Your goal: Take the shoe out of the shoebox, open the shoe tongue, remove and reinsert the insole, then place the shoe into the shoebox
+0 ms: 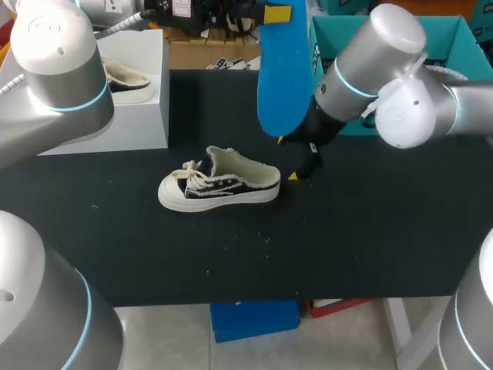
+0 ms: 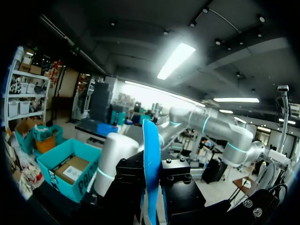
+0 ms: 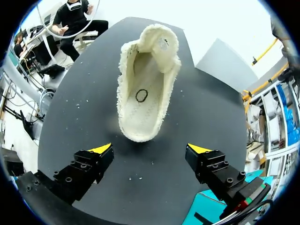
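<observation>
The black table (image 1: 370,247) fills most of the head view, with a white box (image 1: 139,116) at upper left holding another shoe and a teal box (image 1: 327,31) at upper right. The shoe (image 1: 219,185) sits upright at the table's centre. Its long axis runs left to right, toe left, with the heel toward the right gripper (image 1: 288,158). That gripper hangs just right of the heel, jaws wide, touching nothing, and is by far the nearer one.

From its wrist camera the shoe (image 3: 145,93) lies straight ahead of the right gripper (image 3: 151,149), heel first. It has a cream sole, black upper, frayed cream trim and a fleecy lining, and the footbed looks bare.

The blue insole (image 1: 281,69) hangs upright at upper centre, well above the shoe. The left gripper (image 2: 152,183) is clamped on the insole (image 2: 151,173), so I reckon it goes back in next.
</observation>
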You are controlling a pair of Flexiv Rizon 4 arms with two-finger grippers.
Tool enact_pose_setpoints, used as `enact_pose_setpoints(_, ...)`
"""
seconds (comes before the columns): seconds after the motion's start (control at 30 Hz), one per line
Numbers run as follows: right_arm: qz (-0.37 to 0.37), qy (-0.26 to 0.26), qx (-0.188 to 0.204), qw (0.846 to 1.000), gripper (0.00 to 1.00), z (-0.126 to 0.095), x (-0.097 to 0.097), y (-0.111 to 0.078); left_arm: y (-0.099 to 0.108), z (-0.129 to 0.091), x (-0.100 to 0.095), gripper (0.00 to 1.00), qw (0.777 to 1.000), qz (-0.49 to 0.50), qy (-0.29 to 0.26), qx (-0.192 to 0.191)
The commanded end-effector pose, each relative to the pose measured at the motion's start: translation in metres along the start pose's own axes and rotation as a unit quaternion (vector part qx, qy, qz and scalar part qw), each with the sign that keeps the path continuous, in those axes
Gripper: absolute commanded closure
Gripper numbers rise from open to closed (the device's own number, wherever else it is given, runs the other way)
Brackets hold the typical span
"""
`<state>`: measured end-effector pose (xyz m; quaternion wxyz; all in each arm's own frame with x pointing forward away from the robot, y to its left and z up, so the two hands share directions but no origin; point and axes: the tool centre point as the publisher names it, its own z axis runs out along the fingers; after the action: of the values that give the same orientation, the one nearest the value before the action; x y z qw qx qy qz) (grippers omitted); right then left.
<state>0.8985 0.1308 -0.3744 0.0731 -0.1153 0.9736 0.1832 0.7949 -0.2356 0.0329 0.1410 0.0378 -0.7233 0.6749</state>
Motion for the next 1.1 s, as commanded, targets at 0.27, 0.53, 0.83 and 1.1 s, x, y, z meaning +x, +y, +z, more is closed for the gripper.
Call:
enact_pose_setpoints(0.27,-0.022,0.039,0.141,0.989,0.00,0.002,-0.005,0.023,0.000,0.001,0.001,1.00,1.000,0.000,-0.002,0.000)
enact_pose_setpoints(0.53,-0.028,0.059,0.144,0.987,0.00,0.004,-0.006,0.037,0.000,0.001,0.001,1.00,1.000,0.000,-0.002,0.000)
enact_pose_setpoints(0.83,-0.023,0.069,0.150,0.986,0.00,0.006,-0.006,0.051,0.000,0.001,0.001,1.00,1.000,0.000,-0.002,0.000)
enact_pose_setpoints(1.1,-0.015,0.073,0.150,0.986,0.00,0.009,-0.004,0.059,0.000,0.001,0.001,1.00,1.000,0.000,-0.002,0.000)
